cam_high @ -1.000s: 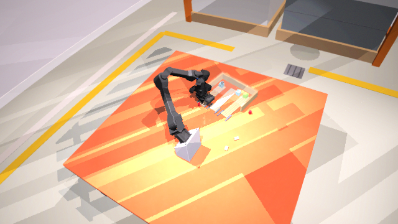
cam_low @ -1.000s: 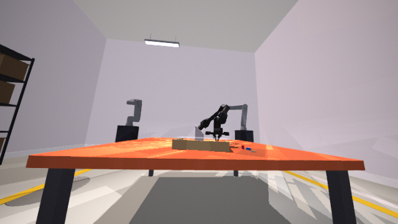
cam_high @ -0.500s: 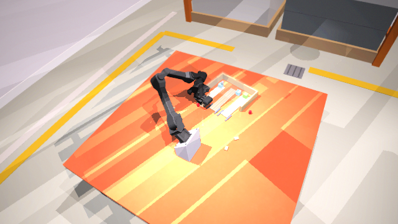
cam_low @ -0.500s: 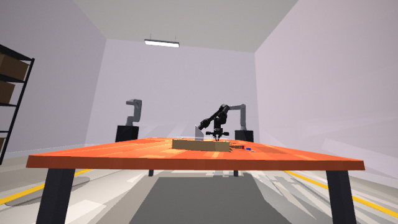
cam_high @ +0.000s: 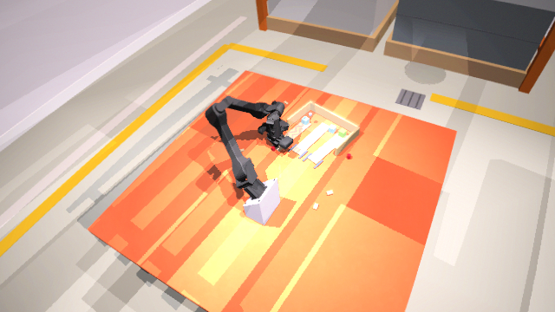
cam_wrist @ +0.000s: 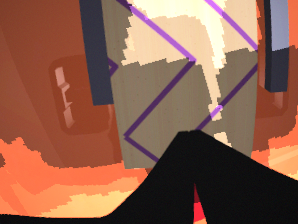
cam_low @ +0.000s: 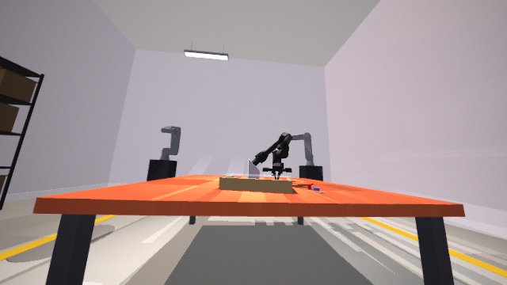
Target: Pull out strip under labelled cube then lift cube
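A low wooden tray (cam_high: 334, 113) (cam_low: 255, 185) holds three strips side by side. The leftmost strip (cam_high: 299, 131) (cam_wrist: 166, 96) is tan with a purple zigzag, and a pale cube with a blue label (cam_high: 305, 120) sits on its far end. My gripper (cam_high: 284, 146) (cam_low: 276, 179) (cam_wrist: 188, 141) is down at this strip's near end, at the tray's open side. Its fingers are closed together with their tips on the strip's edge. The cube is out of the wrist view.
Two white strips (cam_high: 313, 135) (cam_high: 328, 147) carry a light blue cube (cam_high: 332, 128) and a green cube (cam_high: 342, 133). Dark bars (cam_wrist: 93, 36) (cam_wrist: 276, 30) flank the zigzag strip. Red balls (cam_high: 272, 148) (cam_high: 348, 156) and two small white blocks (cam_high: 329, 191) (cam_high: 316, 206) lie on the table.
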